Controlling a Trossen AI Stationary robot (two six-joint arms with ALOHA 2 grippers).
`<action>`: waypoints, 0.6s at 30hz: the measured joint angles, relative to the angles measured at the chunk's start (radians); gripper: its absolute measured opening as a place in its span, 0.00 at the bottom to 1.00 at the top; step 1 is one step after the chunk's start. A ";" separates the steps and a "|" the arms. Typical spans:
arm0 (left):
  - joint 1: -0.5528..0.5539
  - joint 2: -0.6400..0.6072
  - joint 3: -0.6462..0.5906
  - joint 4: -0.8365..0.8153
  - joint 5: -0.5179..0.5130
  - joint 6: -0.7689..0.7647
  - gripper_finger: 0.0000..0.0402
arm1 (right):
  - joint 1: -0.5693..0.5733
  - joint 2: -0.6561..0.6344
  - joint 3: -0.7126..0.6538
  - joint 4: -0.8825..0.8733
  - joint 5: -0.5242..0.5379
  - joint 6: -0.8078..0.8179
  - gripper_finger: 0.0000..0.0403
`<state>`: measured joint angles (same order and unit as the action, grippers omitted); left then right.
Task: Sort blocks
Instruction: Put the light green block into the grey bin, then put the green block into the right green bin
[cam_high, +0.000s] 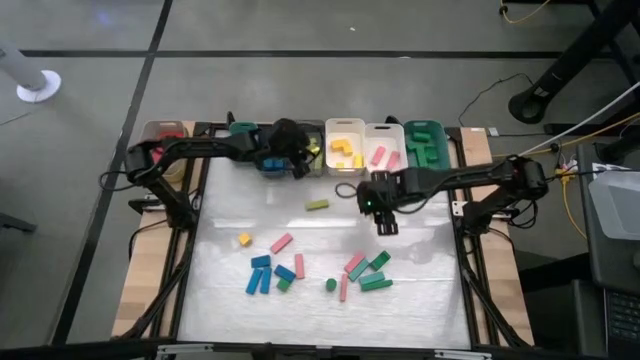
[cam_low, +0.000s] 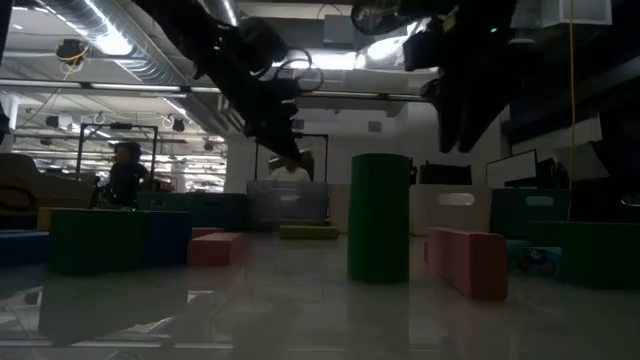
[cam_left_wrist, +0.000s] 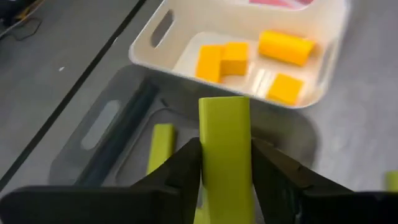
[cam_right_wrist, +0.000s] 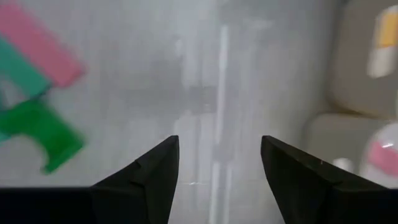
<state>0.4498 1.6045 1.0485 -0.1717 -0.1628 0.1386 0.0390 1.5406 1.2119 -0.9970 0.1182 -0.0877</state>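
**High view: sorting partly done, lime bar poised over its bin**

High view shows the table (cam_high: 320, 300) with a row of bins along its far edge. Several are already stocked: the white bin (cam_high: 344, 128) holds yellow pieces (cam_high: 344, 150), its neighbour (cam_high: 383, 135) holds pink ones, and the teal bin (cam_high: 425, 128) holds dark green ones. The grey bin (cam_left_wrist: 93, 134) has lime pieces (cam_left_wrist: 160, 146) lying in it.

I judge the job perhaps half finished. A scatter remains in the middle of the table: a blue cluster (cam_high: 262, 275), pink bars (cam_high: 281, 243), green pieces (cam_high: 376, 280), a small yellow cube (cam_high: 244, 240) and a lone lime bar (cam_high: 317, 204) nearer the bins.

The left arm reaches along the bin row, its left gripper (cam_left_wrist: 225, 165) hanging above the grey bin. Its fingers are at both sides of a lime bar (cam_left_wrist: 225, 146), which stands on end between them; whether the grip is firm or just letting go cannot be told.

The right arm stretches in from its side, with the right gripper (cam_high: 385, 222) hovering over bare table between the bins and the green and pink pieces. Its jaws stand well apart and hold nothing.
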 joint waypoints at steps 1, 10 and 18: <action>0.011 0.004 0.000 -0.004 0.000 -0.001 0.31 | 0.017 0.000 -0.004 -0.004 -0.019 0.013 0.56; 0.055 0.043 0.000 -0.005 0.001 0.000 0.43 | 0.146 0.000 -0.132 0.027 -0.087 0.116 0.56; 0.055 0.045 0.000 -0.004 0.002 -0.026 0.46 | 0.230 0.000 -0.173 0.093 -0.193 0.194 0.56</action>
<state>0.5048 1.6493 1.0485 -0.1761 -0.1608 0.1123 0.2693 1.5406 1.0392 -0.9040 -0.0752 0.1064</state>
